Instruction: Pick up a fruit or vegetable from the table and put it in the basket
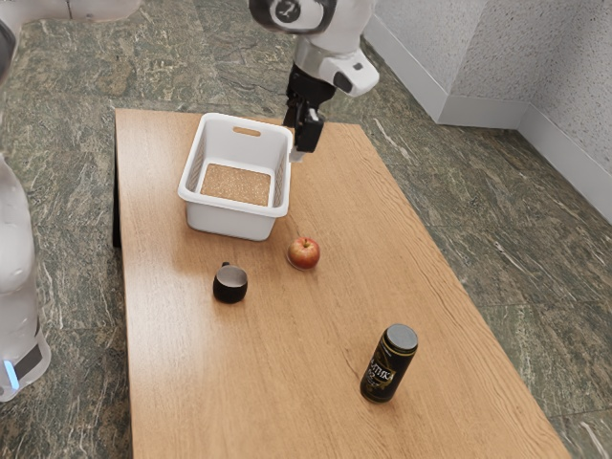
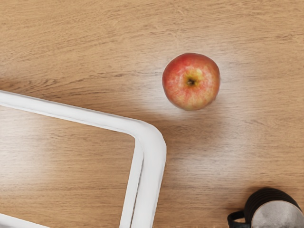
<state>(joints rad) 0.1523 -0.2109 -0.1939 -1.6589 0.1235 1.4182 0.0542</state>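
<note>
Gripper (image 1: 302, 148): raised near basket (image 1: 229, 221), likely for rim clearance; opening cannot be determined, no load visible.
Apple (image 1: 304, 252): on table (image 1: 191, 382), outside basket, presumably allowing short transfer.

Looks like a rm. w/ a dk. grey-green floor (image 1: 497, 234), stone-like, veined pale & split by thin seams. Has lt. grey speckled walls (image 1: 507, 53) at the ext. view's upper right, meeting at a corner above a pale baseboard (image 1: 478, 112). Also has a med.-brown wood table (image 1: 277, 402), fine-grained, straight-edged. Gets soft light, w/ whitish sheen on the tabletop in wrist view.
</note>
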